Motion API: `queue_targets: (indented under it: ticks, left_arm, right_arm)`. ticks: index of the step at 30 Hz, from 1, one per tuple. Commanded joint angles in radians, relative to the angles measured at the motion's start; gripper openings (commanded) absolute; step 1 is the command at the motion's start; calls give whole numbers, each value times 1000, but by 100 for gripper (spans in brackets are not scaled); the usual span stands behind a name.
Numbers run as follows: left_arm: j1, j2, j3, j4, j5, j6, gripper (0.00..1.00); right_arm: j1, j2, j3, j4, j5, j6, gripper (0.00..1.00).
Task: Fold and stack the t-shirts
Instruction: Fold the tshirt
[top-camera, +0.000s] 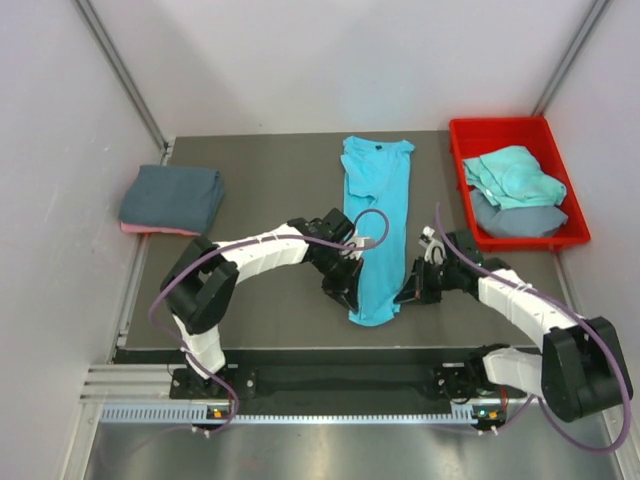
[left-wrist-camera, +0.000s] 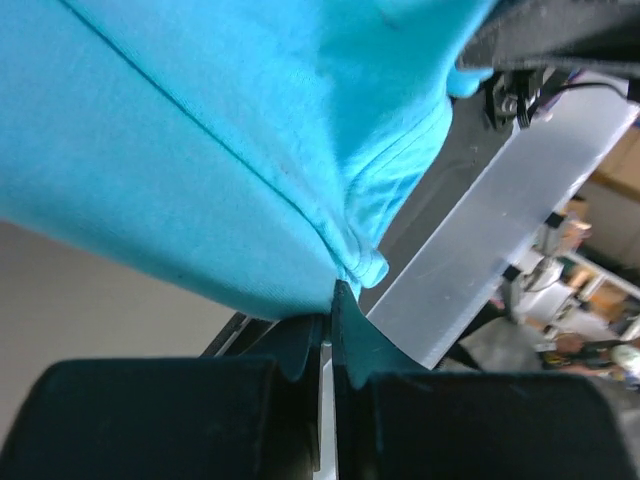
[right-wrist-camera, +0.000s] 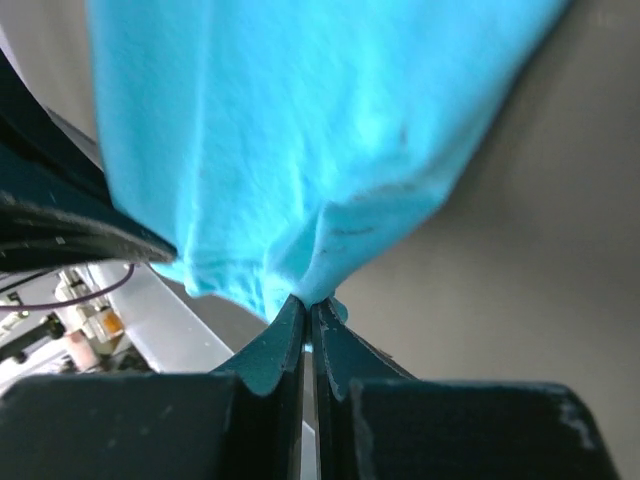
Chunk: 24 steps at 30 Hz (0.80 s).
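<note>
As it lies along the middle of the dark grey flat table (top-camera: 270, 190), the long turquoise cloth t-shirt (top-camera: 378, 220) is folded into a narrow strip. On the table's right stands a red rectangular plastic bin (top-camera: 500, 125) holding teal and slate shirts (top-camera: 512, 175); at the table's left edge a folded slate-grey shirt (top-camera: 172, 197) tops a pink shirt (top-camera: 150, 229). The left hand (left-wrist-camera: 333, 305) and right hand (right-wrist-camera: 310, 308) each grip one near hem corner.

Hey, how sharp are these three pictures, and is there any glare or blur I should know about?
Top external: sharp and evenly lit, only soft shadows, no glare on the turquoise t-shirt. Left wrist: the cloth is very close and soft, the background is blurred, and the left gripper is dark. Right wrist: the cloth is blurred, while the right gripper tips look sharper.
</note>
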Motion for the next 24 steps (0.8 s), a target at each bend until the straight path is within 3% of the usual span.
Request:
queue_targets:
  ticks: [1, 6, 12, 24]
  left_arm:
    - [-14, -74, 61, -107, -52, 115, 0]
    - [-13, -86, 104, -144, -92, 184, 0]
    - [22, -54, 202, -171, -248, 246, 0]
    - [165, 222, 538, -219, -172, 296, 0]
  right_arm:
    - [-28, -49, 93, -89, -7, -93, 0]
    - [-52, -83, 156, -135, 2, -128, 0]
    - [-109, -89, 197, -154, 4, -139, 0]
    - [-206, 80, 268, 76, 13, -76, 0]
